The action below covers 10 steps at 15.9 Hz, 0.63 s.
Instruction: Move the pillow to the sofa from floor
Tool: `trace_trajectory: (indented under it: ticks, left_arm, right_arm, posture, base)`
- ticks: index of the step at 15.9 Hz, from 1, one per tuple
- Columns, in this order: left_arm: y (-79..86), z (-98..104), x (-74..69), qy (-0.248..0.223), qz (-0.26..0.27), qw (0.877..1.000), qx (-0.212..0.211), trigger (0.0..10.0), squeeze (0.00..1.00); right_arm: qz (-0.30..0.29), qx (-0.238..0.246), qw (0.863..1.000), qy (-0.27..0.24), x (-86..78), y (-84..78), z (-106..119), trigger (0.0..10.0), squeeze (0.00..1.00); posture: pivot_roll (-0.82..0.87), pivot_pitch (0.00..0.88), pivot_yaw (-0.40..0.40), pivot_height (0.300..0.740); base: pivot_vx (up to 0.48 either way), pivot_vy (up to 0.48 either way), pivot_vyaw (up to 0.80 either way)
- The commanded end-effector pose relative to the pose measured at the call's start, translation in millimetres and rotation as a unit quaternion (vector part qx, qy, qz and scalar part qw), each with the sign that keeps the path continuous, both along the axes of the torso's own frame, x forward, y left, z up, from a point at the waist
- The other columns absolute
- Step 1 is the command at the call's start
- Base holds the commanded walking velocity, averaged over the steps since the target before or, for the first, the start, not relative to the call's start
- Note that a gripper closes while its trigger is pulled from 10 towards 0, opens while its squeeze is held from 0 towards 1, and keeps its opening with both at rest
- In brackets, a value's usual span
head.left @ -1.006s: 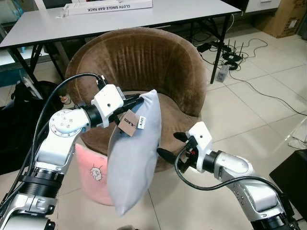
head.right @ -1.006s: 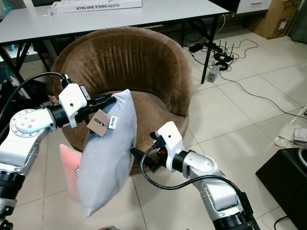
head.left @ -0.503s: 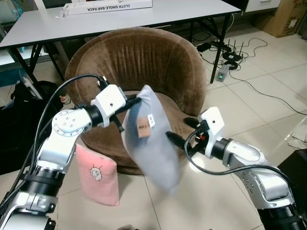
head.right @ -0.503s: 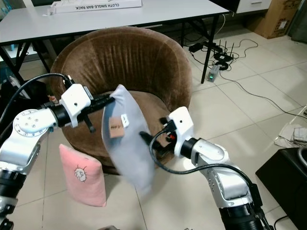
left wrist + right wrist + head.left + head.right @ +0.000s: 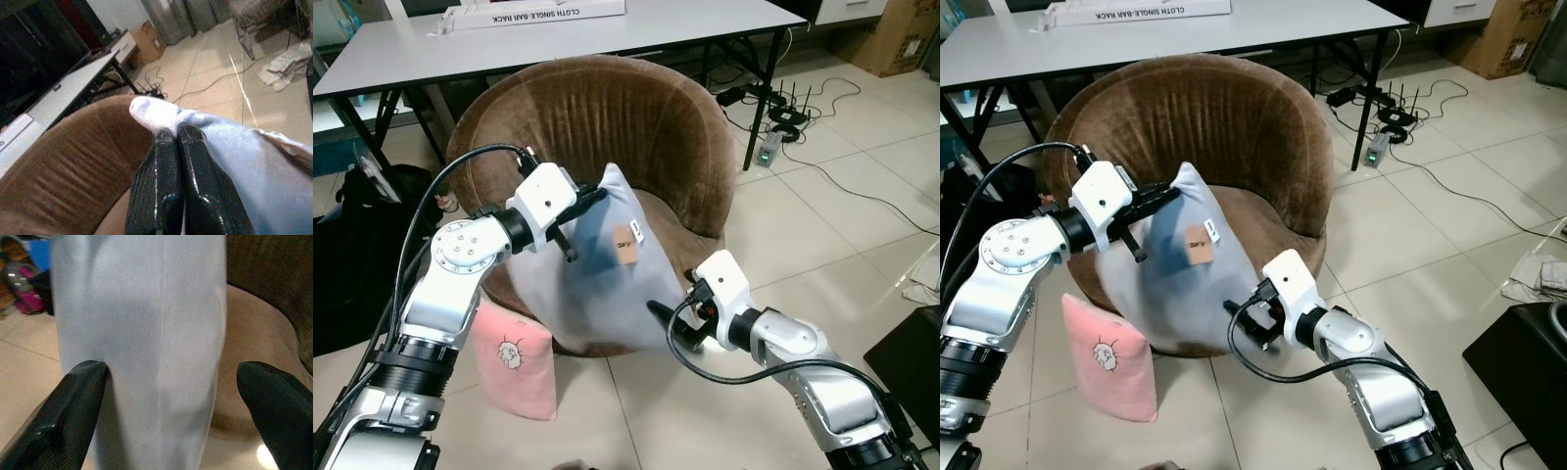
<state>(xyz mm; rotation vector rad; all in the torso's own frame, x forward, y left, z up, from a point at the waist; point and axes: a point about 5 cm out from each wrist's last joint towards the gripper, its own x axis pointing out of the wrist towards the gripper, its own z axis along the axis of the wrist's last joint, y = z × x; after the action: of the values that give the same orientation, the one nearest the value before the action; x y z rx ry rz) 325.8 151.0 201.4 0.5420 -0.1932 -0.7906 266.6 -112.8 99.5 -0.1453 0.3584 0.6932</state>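
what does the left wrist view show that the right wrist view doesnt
Left wrist view: the left gripper shut on a corner of the grey pillow, with a white table, a cardboard box and floor cables behind.

Right wrist view: the right gripper open, its fingers either side of the pillow's lower part, one finger against the fabric, plus blurred coloured items on the floor.

Both: the grey pillow, the brown sofa and tiled floor.

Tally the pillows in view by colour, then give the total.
Pale grey fabric pillow, pinched at a corner by the left gripper: 1
Pink pillow with a cartoon print, on the floor: 1
Total: 2
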Motion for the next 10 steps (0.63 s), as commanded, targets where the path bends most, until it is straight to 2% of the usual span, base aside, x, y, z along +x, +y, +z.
trace_trajectory:
  ticks: [1,2,3,4,6,10]
  left_arm:
    - [-4.1,25.7,-2.8,-0.049,-0.009,0.998,-0.033,10.0,0.00]
    - [-5.4,27.4,-3.2,-0.050,-0.011,0.998,-0.040,10.0,0.00]
    - [-6.6,29.0,-3.4,-0.052,-0.012,0.997,-0.048,10.0,0.00]
    - [-6.5,29.7,-3.1,-0.054,-0.012,0.997,-0.052,10.0,0.00]
    - [-6.1,29.6,-3.4,-0.053,-0.013,0.997,-0.053,10.0,0.00]
    - [-4.2,29.3,-3.2,-0.051,-0.008,0.997,-0.051,10.0,0.00]
  right_arm:
    - [-0.020,-0.002,1.000,0.005,2.5,0.5,-0.2,10.0,0.00]
    - [-0.025,0.012,1.000,0.008,2.8,2.1,0.0,10.0,0.00]
    - [-0.027,0.037,0.999,0.011,3.1,5.1,0.8,0.0,0.00]
    - [-0.023,0.067,0.997,0.016,1.9,9.2,3.1,0.0,0.00]
    - [-0.009,0.095,0.995,0.016,-0.9,13.5,6.4,0.0,0.00]
    - [-0.003,0.112,0.994,0.016,-2.1,15.7,9.1,0.0,0.00]
  posture:
    - [0.05,0.039,0.072,0.740]
    - [0.05,0.039,0.073,0.740]
    - [0.05,0.039,0.075,0.740]
    - [0.05,0.039,0.077,0.740]
    - [0.05,0.038,0.079,0.740]
    - [0.05,0.037,0.084,0.740]
  base:
    - [0.000,0.000,0.00]
    - [0.000,0.000,0.00]
    - [0.000,0.000,0.00]
    - [0.000,0.000,0.00]
    - [0.000,0.000,0.00]
    - [0.000,0.000,0.00]
